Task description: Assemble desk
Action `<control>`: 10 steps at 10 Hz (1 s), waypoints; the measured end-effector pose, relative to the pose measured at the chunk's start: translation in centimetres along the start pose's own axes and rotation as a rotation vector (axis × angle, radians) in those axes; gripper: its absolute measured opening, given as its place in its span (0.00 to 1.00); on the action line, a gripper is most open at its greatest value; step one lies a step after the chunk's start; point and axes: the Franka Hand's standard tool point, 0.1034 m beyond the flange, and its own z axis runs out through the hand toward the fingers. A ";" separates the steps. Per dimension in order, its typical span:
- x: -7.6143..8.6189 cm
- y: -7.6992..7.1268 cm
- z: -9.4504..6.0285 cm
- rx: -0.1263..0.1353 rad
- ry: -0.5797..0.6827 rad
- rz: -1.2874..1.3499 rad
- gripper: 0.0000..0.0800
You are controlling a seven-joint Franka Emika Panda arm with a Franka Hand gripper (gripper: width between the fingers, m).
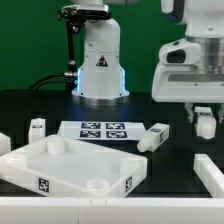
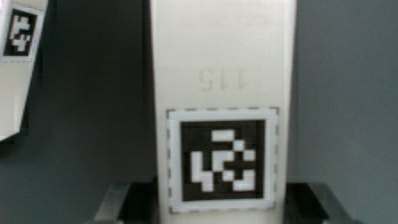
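The leg (image 2: 222, 90) sits between the pincer's (image 2: 224, 206) two dark fingers, at the right of the exterior view. They press it rather than merely straddle it. A loose hold could let it twist or drop. The desk top (image 1: 70, 165) lies lower left, well apart; the marker board (image 1: 100, 130) and a spare leg (image 1: 155, 137) lie between and could get knocked.
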 end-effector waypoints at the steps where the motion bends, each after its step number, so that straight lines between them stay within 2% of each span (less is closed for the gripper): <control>1: 0.1 0.2 0.1 -0.001 -0.001 0.005 0.36; 2: 0.0 0.1 0.2 -0.002 -0.001 0.001 0.36; 3: -0.7 0.2 0.9 -0.008 0.027 -0.036 0.36; 5: -1.6 1.5 2.8 -0.019 0.031 -0.039 0.36; 7: -2.5 1.9 4.9 -0.027 0.031 -0.044 0.36; 10: -3.1 1.5 5.7 -0.033 0.021 -0.036 0.36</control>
